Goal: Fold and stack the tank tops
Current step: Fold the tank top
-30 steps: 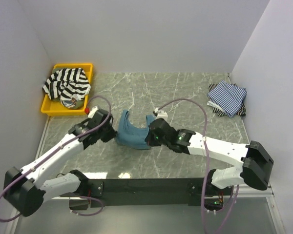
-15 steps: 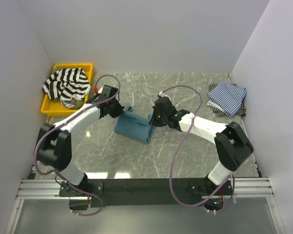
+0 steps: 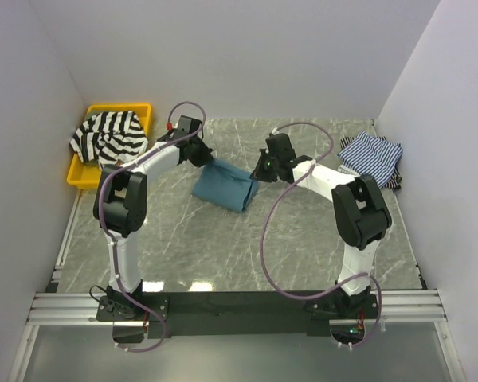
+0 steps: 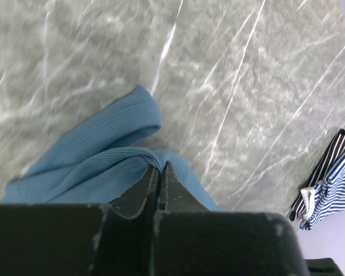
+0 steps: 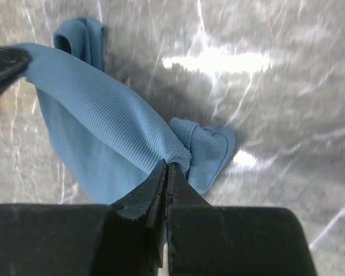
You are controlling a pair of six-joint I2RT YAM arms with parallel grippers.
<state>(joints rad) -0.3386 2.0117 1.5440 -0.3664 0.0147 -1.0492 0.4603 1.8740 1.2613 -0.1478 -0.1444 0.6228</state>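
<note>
A plain teal-blue tank top (image 3: 225, 185) lies doubled over on the marble table, stretched between both arms. My left gripper (image 3: 205, 158) is shut on its far left corner; in the left wrist view the ribbed cloth (image 4: 98, 164) bunches at my left gripper (image 4: 159, 167). My right gripper (image 3: 259, 172) is shut on the far right corner, and the right wrist view shows the blue cloth (image 5: 103, 121) pinched at my right gripper (image 5: 167, 165). A black-and-white striped tank top (image 3: 107, 139) fills the yellow tray. Thin blue-striped tank tops (image 3: 370, 159) lie at the far right.
The yellow tray (image 3: 141, 110) stands against the left wall at the back. White walls close in the table on the left, back and right. The striped pile (image 4: 328, 184) shows at the lower right of the left wrist view.
Both arms have reached far forward, carrying the teal top's held edge away from the bases and over itself. The top now lies folded further back on the table.
</note>
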